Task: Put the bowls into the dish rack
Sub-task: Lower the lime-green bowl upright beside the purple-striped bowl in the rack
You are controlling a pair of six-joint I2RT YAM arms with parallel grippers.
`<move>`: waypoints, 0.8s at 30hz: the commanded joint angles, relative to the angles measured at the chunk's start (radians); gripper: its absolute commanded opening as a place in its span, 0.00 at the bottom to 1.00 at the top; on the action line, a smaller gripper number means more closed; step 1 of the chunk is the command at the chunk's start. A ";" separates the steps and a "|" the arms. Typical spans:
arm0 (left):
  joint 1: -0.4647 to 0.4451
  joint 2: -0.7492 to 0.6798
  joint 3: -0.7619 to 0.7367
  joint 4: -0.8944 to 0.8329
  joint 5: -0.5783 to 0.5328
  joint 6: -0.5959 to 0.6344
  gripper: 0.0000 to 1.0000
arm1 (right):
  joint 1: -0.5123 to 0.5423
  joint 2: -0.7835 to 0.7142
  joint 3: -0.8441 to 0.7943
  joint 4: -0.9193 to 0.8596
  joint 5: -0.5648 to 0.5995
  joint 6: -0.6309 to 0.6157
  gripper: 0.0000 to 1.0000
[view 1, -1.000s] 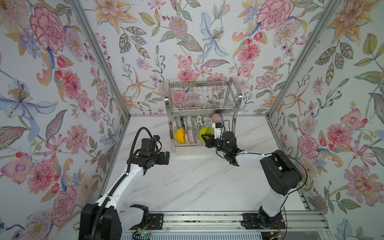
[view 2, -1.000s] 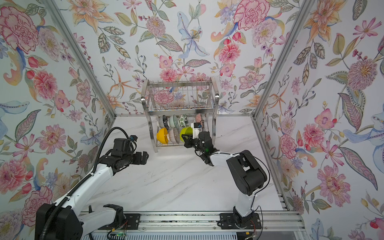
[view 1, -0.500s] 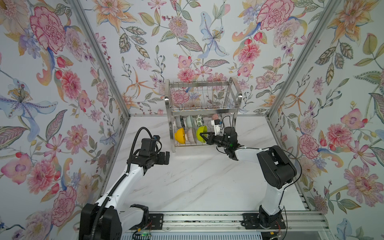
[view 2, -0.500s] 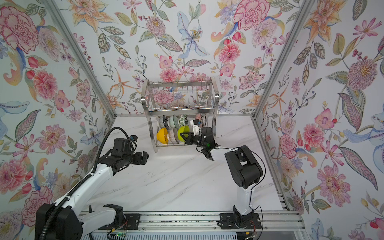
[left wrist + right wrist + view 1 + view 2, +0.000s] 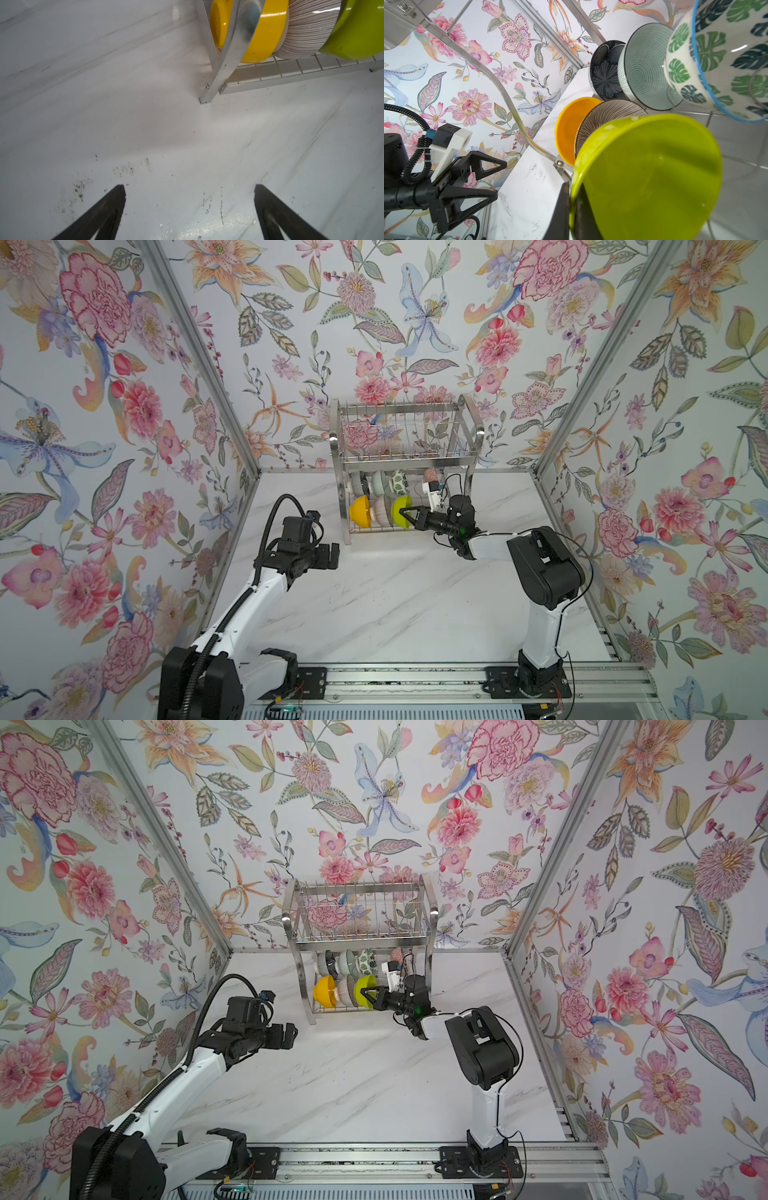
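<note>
The dish rack (image 5: 335,456) (image 5: 287,928) stands at the back of the table. Its lower tier holds the bowls on edge. The front row is orange-yellow (image 5: 358,512), ribbed (image 5: 381,510) and lime green (image 5: 400,510) (image 5: 364,991). Behind them stand dark navy (image 5: 606,72), pale mint (image 5: 641,74) and leaf-print (image 5: 708,54) bowls. My right gripper (image 5: 404,513) (image 5: 572,189) is shut on the lime green bowl's (image 5: 650,176) rim, one finger inside and one outside. That bowl leans beside the ribbed bowl (image 5: 604,116). My left gripper (image 5: 333,556) (image 5: 190,187) hangs open over bare table, left of the rack's front post (image 5: 226,62).
The rack's upper tier (image 5: 401,435) holds no bowls. Flowered walls close in the white marble table (image 5: 395,597) on three sides. A metal rail (image 5: 415,680) runs along the front edge. A pinkish thing (image 5: 431,474) sits at the lower tier's right end.
My right gripper has carried the lime green bowl slightly left and deeper into the lower tier, up against the ribbed bowl. The left arm has not moved.
</note>
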State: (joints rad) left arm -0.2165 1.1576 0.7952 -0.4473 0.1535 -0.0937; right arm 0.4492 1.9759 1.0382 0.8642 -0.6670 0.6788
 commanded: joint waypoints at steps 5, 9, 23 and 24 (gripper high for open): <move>-0.009 0.002 0.005 0.010 0.015 0.017 0.99 | -0.021 0.041 0.031 0.142 -0.036 0.072 0.02; -0.008 0.004 0.005 0.012 0.017 0.017 0.99 | -0.030 0.068 0.030 0.203 -0.043 0.123 0.02; -0.009 0.008 0.004 0.009 0.015 0.018 0.99 | -0.045 0.118 0.037 0.296 -0.049 0.206 0.02; -0.009 0.009 0.005 0.009 0.015 0.018 0.99 | -0.044 0.121 0.041 0.295 -0.052 0.206 0.02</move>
State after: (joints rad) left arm -0.2165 1.1576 0.7952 -0.4431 0.1535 -0.0937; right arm 0.4099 2.0819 1.0458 1.0943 -0.7036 0.8692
